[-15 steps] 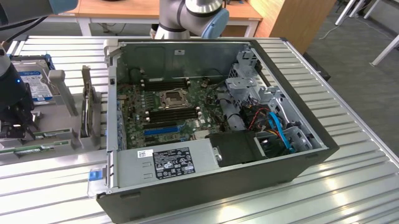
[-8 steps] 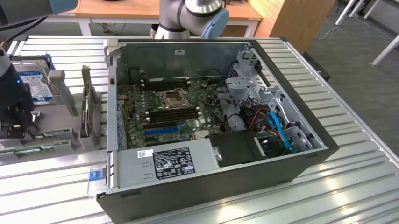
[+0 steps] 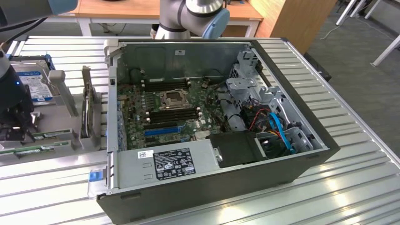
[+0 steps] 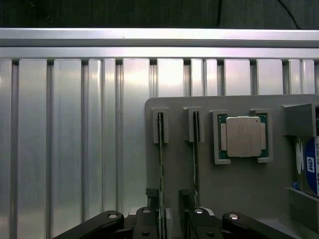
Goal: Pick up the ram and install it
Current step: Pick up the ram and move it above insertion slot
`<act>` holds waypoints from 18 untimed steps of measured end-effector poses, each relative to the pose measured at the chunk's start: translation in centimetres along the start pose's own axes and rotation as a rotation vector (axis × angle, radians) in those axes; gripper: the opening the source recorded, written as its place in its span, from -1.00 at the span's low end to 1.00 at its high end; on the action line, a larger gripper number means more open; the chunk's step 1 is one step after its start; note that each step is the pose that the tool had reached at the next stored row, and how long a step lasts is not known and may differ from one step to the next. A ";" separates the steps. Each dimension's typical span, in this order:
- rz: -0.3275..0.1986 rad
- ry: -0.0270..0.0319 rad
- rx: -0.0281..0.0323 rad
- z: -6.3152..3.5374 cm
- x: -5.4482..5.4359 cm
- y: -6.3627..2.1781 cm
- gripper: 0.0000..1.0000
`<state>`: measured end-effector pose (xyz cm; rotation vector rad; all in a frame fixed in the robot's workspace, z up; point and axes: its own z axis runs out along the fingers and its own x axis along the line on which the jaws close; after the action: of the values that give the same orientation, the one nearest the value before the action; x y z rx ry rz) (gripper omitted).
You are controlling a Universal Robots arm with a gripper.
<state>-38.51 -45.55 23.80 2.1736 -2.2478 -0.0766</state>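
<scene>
Finding: a robotics lab or test workshop, set up for computer assembly.

Landmark: the open PC case (image 3: 206, 190), lying on its side with motherboard (image 3: 156, 110) and power supply (image 3: 172, 163) exposed.

Under the case is a ribbed metal table (image 3: 356, 187). Directly behind the case rises a robot arm (image 3: 187, 14).

On the exterior view's left of the case, a grey holder (image 4: 239, 184) presents loose parts in fitted pockets: a hard drive (image 3: 34, 84), a CPU (image 4: 243, 136), and a ram stick (image 4: 161, 159) and a second ram stick (image 4: 196, 159), both on edge.

Beyond the case, wooden desks (image 3: 125, 8) and a grey floor (image 3: 356, 56) indicate an indoor, office-type room.
</scene>
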 end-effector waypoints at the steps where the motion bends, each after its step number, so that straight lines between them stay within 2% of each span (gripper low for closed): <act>1: 0.000 0.0000 -0.0001 -0.01 0.0 0.01 -0.41; 18: 0.000 0.0000 -0.0001 0.45 0.1 -0.02 -0.41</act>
<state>-38.51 -45.59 23.35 2.1735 -2.2477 -0.0766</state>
